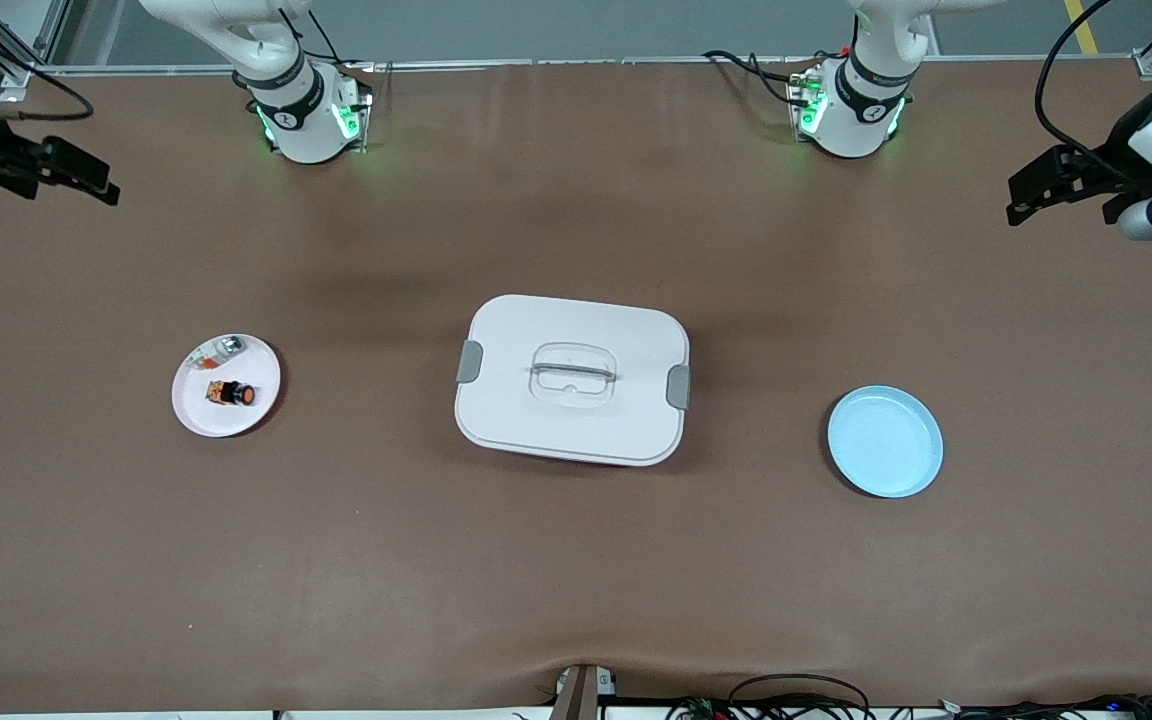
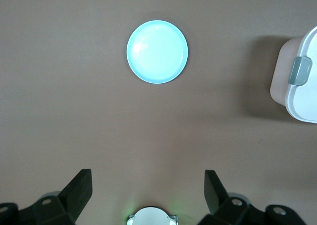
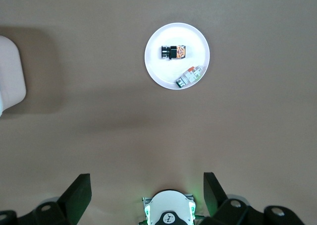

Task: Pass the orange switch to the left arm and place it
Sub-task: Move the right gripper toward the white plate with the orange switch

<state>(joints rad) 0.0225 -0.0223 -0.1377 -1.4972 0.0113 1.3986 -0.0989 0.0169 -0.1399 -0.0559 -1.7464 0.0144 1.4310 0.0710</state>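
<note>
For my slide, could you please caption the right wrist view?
Right hand open, high over the table; orange switch lying on the white plate.

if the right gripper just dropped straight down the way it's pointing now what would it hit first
Most likely bare table. The right gripper, fingers open, points down at brown surface; the white plate holding the orange switch sits off its line. Height is hard to judge.

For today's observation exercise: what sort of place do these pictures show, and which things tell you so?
Probably a robotics lab test bench. Two white arms are bolted along one edge of a brown-covered table, cables trail at its edges, and staged props sit apart: a white box, a white plate, a blue plate.
</note>
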